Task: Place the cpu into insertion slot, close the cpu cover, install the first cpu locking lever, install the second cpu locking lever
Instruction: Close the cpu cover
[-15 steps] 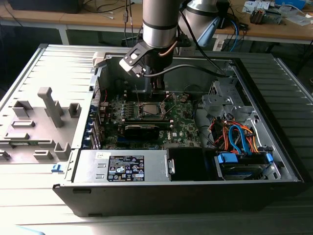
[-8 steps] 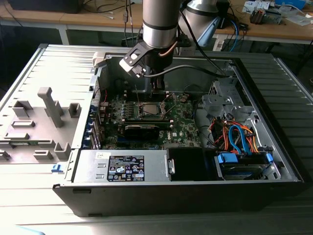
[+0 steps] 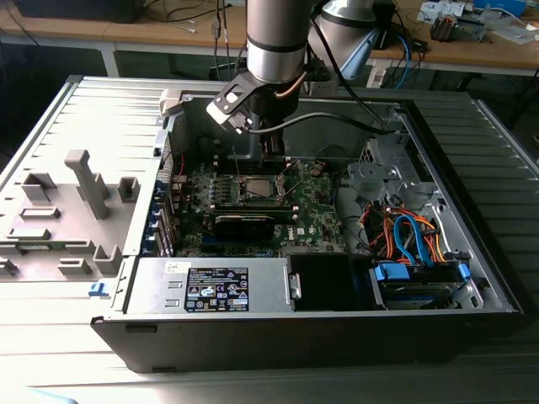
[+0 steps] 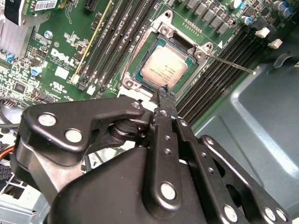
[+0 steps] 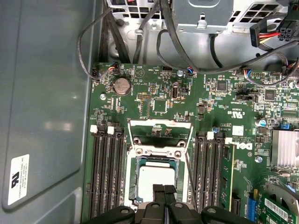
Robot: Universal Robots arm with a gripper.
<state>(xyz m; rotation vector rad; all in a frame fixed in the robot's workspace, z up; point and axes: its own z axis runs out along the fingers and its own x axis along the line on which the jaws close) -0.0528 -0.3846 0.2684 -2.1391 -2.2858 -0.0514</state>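
cpu point(image 5: 150, 178) inside insertion slot point(image 5: 131, 178)

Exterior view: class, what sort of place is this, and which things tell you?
Probably a robotics or electronics lab: a robot arm reaches into an open computer case, with cluttered wooden workbenches behind.

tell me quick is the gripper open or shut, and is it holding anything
Gripper: shut, fingers together with nothing held between them, tips just above the cpu.
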